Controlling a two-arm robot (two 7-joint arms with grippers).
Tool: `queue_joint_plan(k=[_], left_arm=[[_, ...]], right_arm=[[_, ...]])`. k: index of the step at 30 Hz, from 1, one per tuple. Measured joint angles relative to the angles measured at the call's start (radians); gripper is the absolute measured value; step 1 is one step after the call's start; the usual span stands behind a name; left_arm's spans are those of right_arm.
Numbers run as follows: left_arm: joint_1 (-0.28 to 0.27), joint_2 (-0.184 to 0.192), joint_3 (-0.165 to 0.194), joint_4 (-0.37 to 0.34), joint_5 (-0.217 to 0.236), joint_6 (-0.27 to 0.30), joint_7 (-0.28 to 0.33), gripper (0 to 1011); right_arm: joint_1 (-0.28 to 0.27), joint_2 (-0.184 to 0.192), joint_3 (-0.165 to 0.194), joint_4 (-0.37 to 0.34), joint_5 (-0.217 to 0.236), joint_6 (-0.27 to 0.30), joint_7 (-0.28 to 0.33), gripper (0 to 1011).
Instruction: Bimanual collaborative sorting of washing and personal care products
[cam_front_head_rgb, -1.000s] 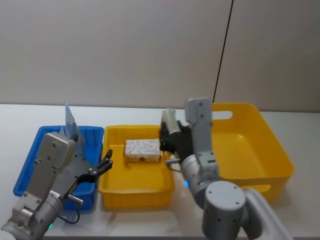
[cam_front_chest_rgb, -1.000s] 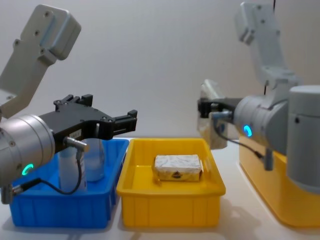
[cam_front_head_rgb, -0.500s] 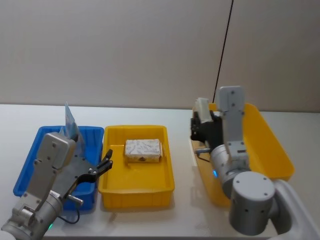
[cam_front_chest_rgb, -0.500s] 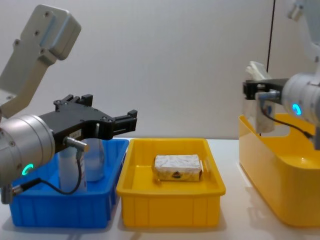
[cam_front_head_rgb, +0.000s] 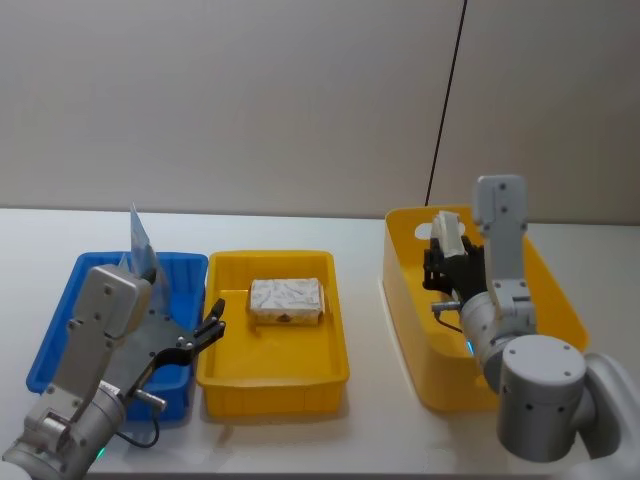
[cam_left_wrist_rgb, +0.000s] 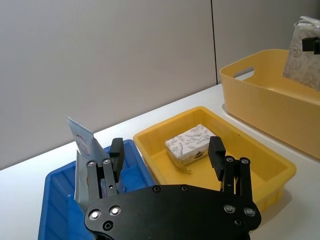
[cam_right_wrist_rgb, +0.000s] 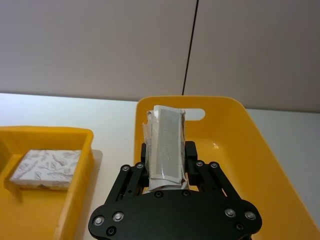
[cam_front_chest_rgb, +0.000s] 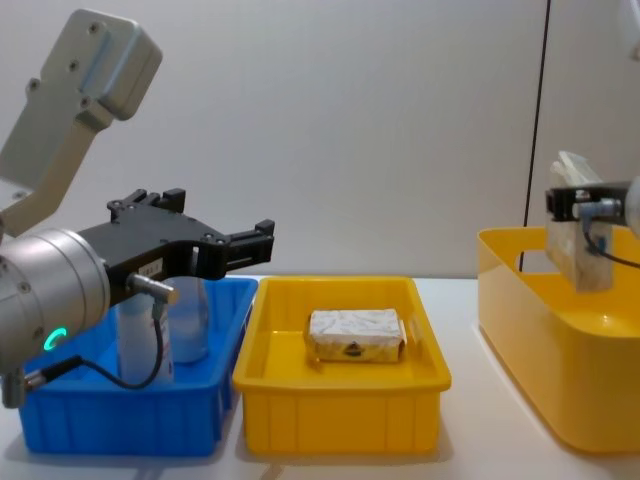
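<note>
You could not have read the dark mark on the lying wrapped block (cam_front_chest_rgb: 355, 335): too small. Your left gripper (cam_front_chest_rgb: 262, 243) hid much of the tubes (cam_front_chest_rgb: 190, 325) in the blue tray (cam_front_chest_rgb: 120, 425), and the chest view's right edge cut off your right gripper (cam_front_chest_rgb: 573, 205), clamped on the held wrapped block (cam_front_chest_rgb: 580, 262).

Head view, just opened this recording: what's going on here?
The right pincer is shut on a cream-white wrapped block and holds it upright above the big yellow tub. The left pincer hangs open and empty over the blue tray, near its border with the yellow tray. A second wrapped block lies in the yellow tray, and a squeeze tube stands in the blue tray.
</note>
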Motion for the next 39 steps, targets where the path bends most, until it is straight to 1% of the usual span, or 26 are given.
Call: queue_joint_plan(k=[10,13,14,16,17,19,22,23,25,27,29,30,39], left_arm=[[0.000,0.000,0.000,0.000,0.000,0.000,0.000,1001],[0.000,0.000,0.000,0.000,0.000,0.000,0.000,1001],[0.000,0.000,0.000,0.000,0.000,0.000,0.000,1001],[0.000,0.000,0.000,0.000,0.000,0.000,0.000,1001],[0.000,0.000,0.000,0.000,0.000,0.000,0.000,1002],[0.000,0.000,0.000,0.000,0.000,0.000,0.000,1002],[0.000,0.000,0.000,0.000,0.000,0.000,0.000,1001],[0.000,0.000,0.000,0.000,0.000,0.000,0.000,1001],[0.000,0.000,0.000,0.000,0.000,0.000,0.000,1001],[0.000,0.000,0.000,0.000,0.000,0.000,0.000,1001],[0.000,0.000,0.000,0.000,0.000,0.000,0.000,1001],[0.000,0.000,0.000,0.000,0.000,0.000,0.000,1001],[0.000,0.000,0.000,0.000,0.000,0.000,0.000,1001]], right_arm=[[0.009,0.008,0.023,0.028,0.001,0.022,0.009,356],[0.010,0.010,0.026,0.032,-0.001,0.023,0.010,440],[0.010,0.011,0.026,0.033,-0.004,0.022,0.010,504],[0.010,0.013,0.026,0.034,-0.009,0.020,0.010,546],[0.010,0.014,0.026,0.034,-0.011,0.019,0.010,610],[0.009,0.015,0.025,0.034,-0.016,0.016,0.010,651],[0.006,0.019,0.022,0.032,-0.026,0.009,0.010,757],[0.004,0.020,0.021,0.030,-0.029,0.007,0.010,810],[0.002,0.021,0.020,0.027,-0.033,0.001,0.009,829],[-0.002,0.024,0.017,0.020,-0.039,-0.007,0.010,912],[-0.006,0.026,0.014,0.014,-0.042,-0.014,0.013,950],[-0.011,0.029,0.012,0.006,-0.043,-0.021,0.017,993],[-0.034,0.038,-0.001,-0.036,-0.050,-0.056,0.046,1004]])
